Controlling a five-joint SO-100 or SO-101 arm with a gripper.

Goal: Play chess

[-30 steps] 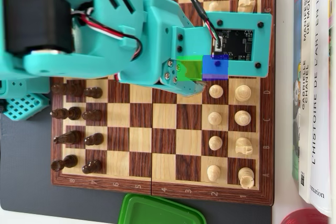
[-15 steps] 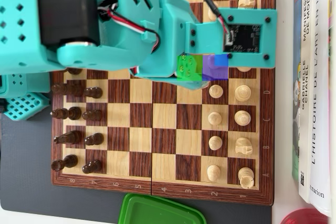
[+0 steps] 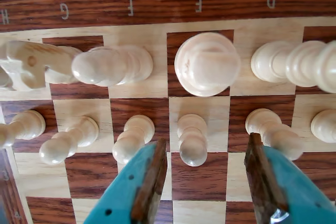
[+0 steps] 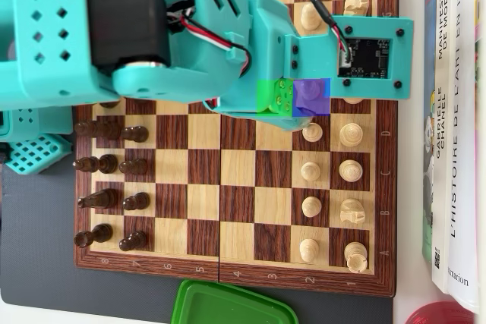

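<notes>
In the wrist view my gripper (image 3: 206, 148) is open, its two teal fingers (image 3: 136, 187) with brown pads low over the chessboard (image 3: 157, 3). A light wooden pawn (image 3: 192, 140) on the E file stands just at the fingertips, nearer the left finger, and nothing is gripped. Behind it a large round-topped light piece (image 3: 207, 64) stands on the back row. More light pawns (image 3: 134, 137) flank it. In the overhead view the teal arm (image 4: 152, 36) covers the board's upper part and hides the gripper. Dark pieces (image 4: 114, 165) stand at the left and light pieces (image 4: 330, 172) at the right.
In the wrist view a light knight (image 3: 31, 64) and bishop (image 3: 110, 65) stand on the back row at the left. In the overhead view books (image 4: 456, 111) lie right of the board, a green lid (image 4: 231, 307) below it and a red object (image 4: 440, 315) at the lower right.
</notes>
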